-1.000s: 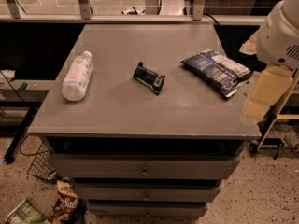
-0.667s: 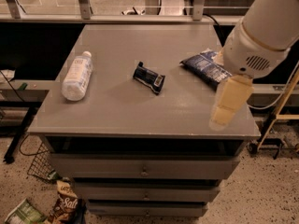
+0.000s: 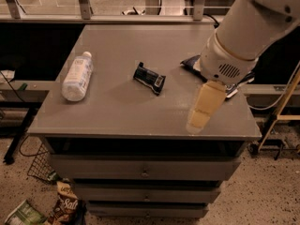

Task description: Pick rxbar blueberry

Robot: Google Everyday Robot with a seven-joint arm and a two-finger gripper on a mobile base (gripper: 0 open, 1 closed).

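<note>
The rxbar blueberry (image 3: 149,78) is a small flat dark bar with a pale patch at its right end, lying near the middle of the grey cabinet top (image 3: 117,111). My gripper (image 3: 204,108) hangs over the right front part of the top, to the right of the bar and nearer the front edge, apart from it. The white arm above it covers most of the blue-and-white bag (image 3: 192,63).
A white plastic bottle (image 3: 78,76) lies on its side at the left of the top. Drawers run below the front edge. Snack bags (image 3: 65,205) and a wire basket (image 3: 40,165) lie on the floor at the lower left. A yellow frame (image 3: 281,111) stands at the right.
My arm has swung in from the right edge to over the right part of the top, toward the bar, and now covers most of the bag. The objects have not moved.
</note>
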